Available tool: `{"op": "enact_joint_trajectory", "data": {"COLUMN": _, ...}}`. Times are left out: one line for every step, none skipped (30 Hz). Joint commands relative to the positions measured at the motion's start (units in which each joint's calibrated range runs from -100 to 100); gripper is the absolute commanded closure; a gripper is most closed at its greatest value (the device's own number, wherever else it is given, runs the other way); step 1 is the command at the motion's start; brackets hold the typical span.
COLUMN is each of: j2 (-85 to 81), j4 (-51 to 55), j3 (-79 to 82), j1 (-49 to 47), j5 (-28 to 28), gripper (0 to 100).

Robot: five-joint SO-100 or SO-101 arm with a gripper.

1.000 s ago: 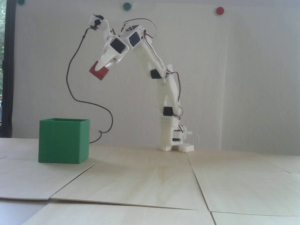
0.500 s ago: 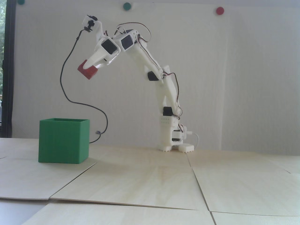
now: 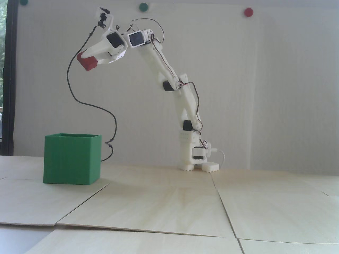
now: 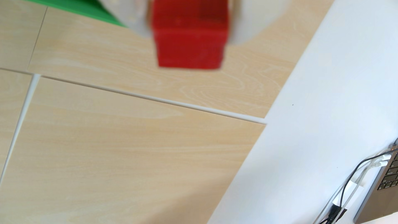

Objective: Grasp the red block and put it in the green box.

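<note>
My white gripper [image 3: 88,57] is shut on the red block [image 3: 87,62] and holds it high in the air, above and a little right of the middle of the green box [image 3: 72,158], which stands open-topped on the wooden table at the left in the fixed view. In the wrist view the red block [image 4: 189,34] fills the top centre between my two blurred white fingers [image 4: 133,19]. A corner of the green box [image 4: 86,8] shows at the top left there, beyond the block.
The arm's base [image 3: 194,156] stands at the back centre of the wooden panels. A black cable [image 3: 79,100] hangs from the wrist down behind the box. In the wrist view a white table edge [image 4: 312,129] and a laptop [image 4: 385,185] with cables lie at the right.
</note>
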Motion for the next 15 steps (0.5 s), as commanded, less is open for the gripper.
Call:
{"op": "enact_joint_trajectory", "data": {"j2": -1.3, "j4": -2.1, "j3": -4.2, "j1": -0.7, "j5": 0.1, "gripper": 98}}
{"op": "enact_joint_trajectory", "data": {"j2": -1.3, "j4": -2.1, "j3": -4.2, "j1": -1.7, "j5": 0.1, "gripper": 98}}
{"op": "enact_joint_trajectory", "data": {"j2": -1.3, "j4": -2.1, "j3": -4.2, "j1": -1.8, "j5": 0.1, "gripper": 98}}
{"op": "enact_joint_trajectory", "data": {"j2": -1.3, "j4": -2.1, "j3": -4.2, "j1": -2.0, "j5": 0.1, "gripper": 98}}
{"op": "enact_joint_trajectory", "data": {"j2": -1.2, "j4": -2.1, "j3": -4.2, "j1": -2.3, "j5": 0.1, "gripper": 98}}
{"op": "enact_joint_trajectory", "data": {"j2": -1.2, "j4": -2.2, "j3": -4.2, "j1": -2.7, "j5": 0.1, "gripper": 98}}
{"op": "enact_joint_trajectory", "data": {"j2": -1.2, "j4": -2.2, "j3": -4.2, "j1": -2.8, "j5": 0.1, "gripper": 98}}
{"op": "enact_joint_trajectory", "data": {"j2": -1.2, "j4": -2.2, "j3": -4.2, "j1": -2.8, "j5": 0.1, "gripper": 98}}
{"op": "enact_joint_trajectory", "data": {"j2": -1.2, "j4": -2.2, "j3": -4.2, "j1": -2.9, "j5": 0.1, "gripper": 98}}
{"op": "enact_joint_trajectory", "data": {"j2": -1.2, "j4": -2.2, "j3": -4.2, "j1": -2.9, "j5": 0.1, "gripper": 98}}
{"op": "enact_joint_trajectory", "data": {"j2": -1.2, "j4": -2.2, "j3": -4.2, "j1": -2.8, "j5": 0.1, "gripper": 97}}
{"op": "enact_joint_trajectory", "data": {"j2": -1.2, "j4": -2.2, "j3": -4.3, "j1": -2.6, "j5": 0.1, "gripper": 96}}
{"op": "enact_joint_trajectory", "data": {"j2": -1.2, "j4": -2.2, "j3": -4.4, "j1": -2.4, "j5": 0.1, "gripper": 95}}
{"op": "enact_joint_trajectory", "data": {"j2": -1.2, "j4": -2.2, "j3": -4.4, "j1": -2.2, "j5": 0.1, "gripper": 93}}
{"op": "enact_joint_trajectory", "data": {"j2": -1.2, "j4": -2.2, "j3": -4.4, "j1": -1.9, "j5": 0.1, "gripper": 93}}
